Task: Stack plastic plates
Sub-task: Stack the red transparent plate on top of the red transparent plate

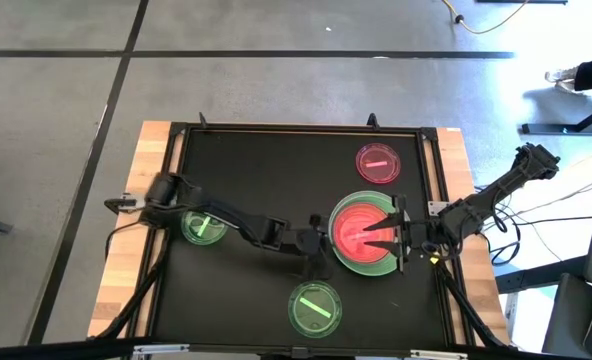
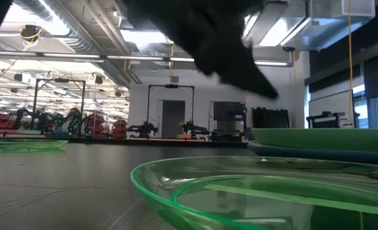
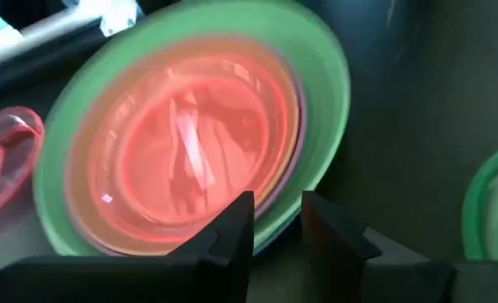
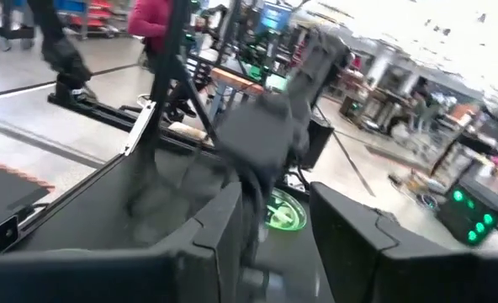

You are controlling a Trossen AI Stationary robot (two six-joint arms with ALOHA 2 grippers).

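A black mat [image 1: 266, 190] covers the wooden table [image 1: 154, 150], which stands on a grey floor crossed by dark lines; the low view looks past it into a bright hall of racks and ceiling ducts. On the mat's right half sits the stack of plates [image 1: 364, 233] — a large green plate [image 3: 333, 93] at the top of the big ones, with a blue rim [image 2: 317, 153] showing beneath it in the low view, and a translucent pink dish [image 3: 190, 151] nested in its middle. A small pink striped dish [image 1: 378, 163] lies just behind the stack, apart from it. A green striped dish [image 1: 315, 306] lies near the front edge, and another green dish [image 1: 203, 226] lies at the left, partly under the left arm. The left gripper [image 1: 319, 243] reaches across the mat to the stack's left rim; in its wrist view its fingers [image 3: 232, 231] stand slightly parted, right at the edge of the green plate, with nothing between them. The right gripper [image 1: 394, 230] hangs over the stack's right side, its fingers [image 4: 358, 244] spread apart and empty — through the gap its wrist view shows the left arm and the far green dish.
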